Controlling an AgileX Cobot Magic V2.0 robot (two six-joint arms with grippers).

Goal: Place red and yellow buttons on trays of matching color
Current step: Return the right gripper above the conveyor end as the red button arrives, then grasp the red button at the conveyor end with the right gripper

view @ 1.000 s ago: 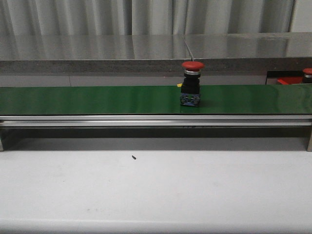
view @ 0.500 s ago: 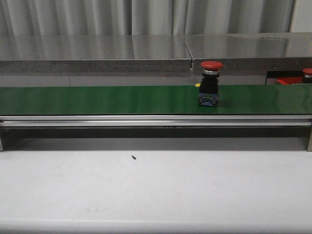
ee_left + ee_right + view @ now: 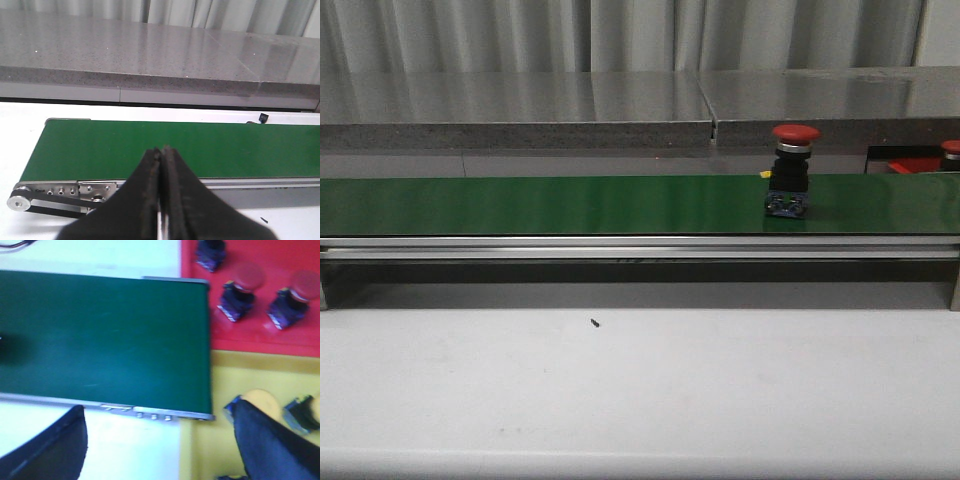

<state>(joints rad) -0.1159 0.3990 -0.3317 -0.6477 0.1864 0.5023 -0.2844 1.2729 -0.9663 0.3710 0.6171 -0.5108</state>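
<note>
Left gripper [image 3: 161,195]: two dark fingers [image 3: 147,200] pressed together tip to tip, nothing between them; held above the near rail of the green belt [image 3: 170,150], toward the belt's roller end

Right gripper [image 3: 160,440]: fingers spread wide apart, holding nothing; one dark finger [image 3: 50,447] over the white table beside the belt's near rail, the other finger [image 3: 272,440] over the yellow tray [image 3: 220,385]; view somewhat blurred

Red button on belt [image 3: 792,172]: one piece, upright, domed red cap over a black body with a blue base; standing on the green belt [image 3: 540,204] toward its right end in the front view; touched by neither gripper

Red tray [image 3: 270,340]: lies at the end of the belt, its edge touching or just beside it; carries two red-capped buttons [image 3: 242,290] standing upright side by side, plus a third dark button body [image 3: 210,252] cut off at the frame edge. In the front view only a sliver of this red tray [image 3: 915,165] shows at far right, with one red cap [image 3: 951,150] on it

Yellow tray: adjoins the red tray, beside the belt's end corner; holds one yellow-capped button [image 3: 252,400] partly hidden by the right finger, and another button [image 3: 302,415] at the frame edge

Table [image 3: 640,390]: white, in front of the belt; one small dark speck [image 3: 594,322] on it

Backdrop: grey stone ledge [image 3: 520,105] behind the belt, pale curtain above
</note>
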